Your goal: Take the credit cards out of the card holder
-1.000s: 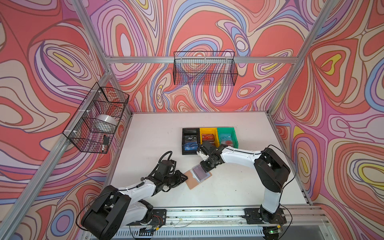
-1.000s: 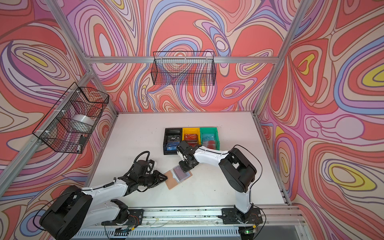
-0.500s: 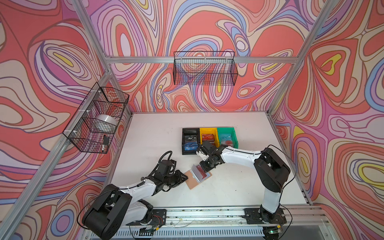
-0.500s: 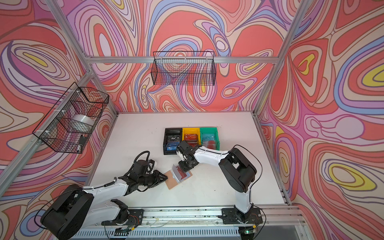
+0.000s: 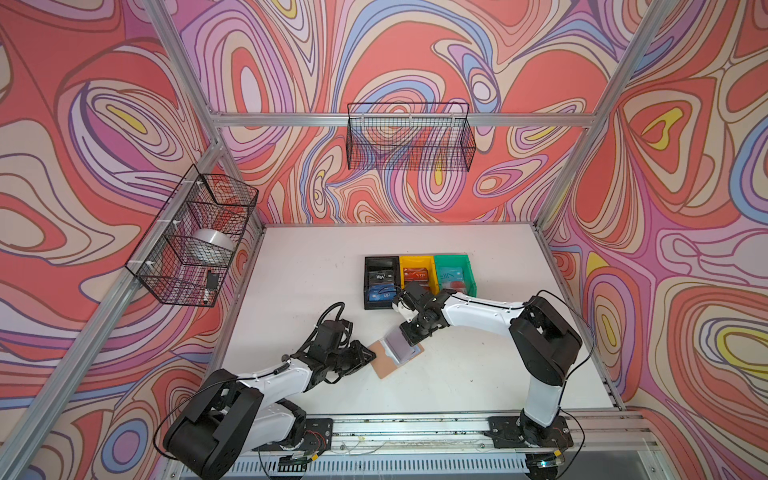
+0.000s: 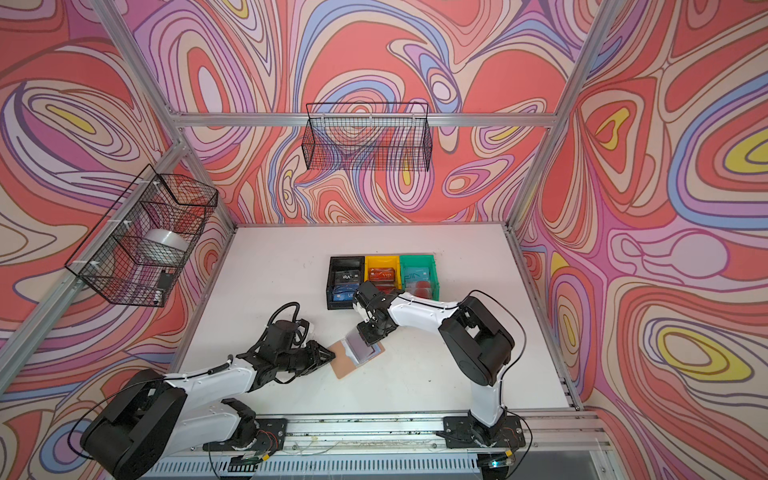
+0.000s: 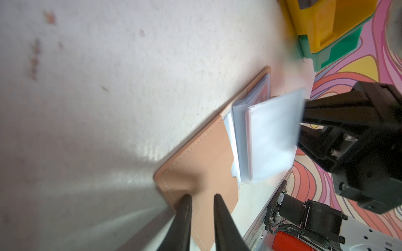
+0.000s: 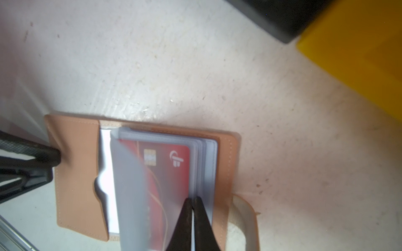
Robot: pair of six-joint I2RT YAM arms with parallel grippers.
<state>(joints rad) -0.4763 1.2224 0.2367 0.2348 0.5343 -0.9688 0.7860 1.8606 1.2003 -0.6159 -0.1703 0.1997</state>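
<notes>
Tan stitched leather-like card holder (image 8: 76,173) open on matte worktop (image 8: 195,65); left pincer (image 7: 201,208) clamps its 9 o'clock flap, right pincer (image 8: 192,208) together, seemingly pinching clear sleeve over glossy red card (image 8: 171,165).

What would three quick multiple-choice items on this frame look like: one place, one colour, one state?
1. Where does the card holder lie?
A in the black bin; B on the white table; C in a wall basket.

2. What colour is the credit card showing among the sleeves?
A red; B green; C black.

3. What state is the right claw in?
A wide open above the bins; B shut on a clear sleeve; C shut on nothing, away from the holder.

Key:
1 B: its tan cover lies flat on the table in both top views.
2 A: the right wrist view shows a red face with a chip.
3 B: its tips pinch the sleeve's edge, and the left wrist view shows that sleeve lifted.
</notes>
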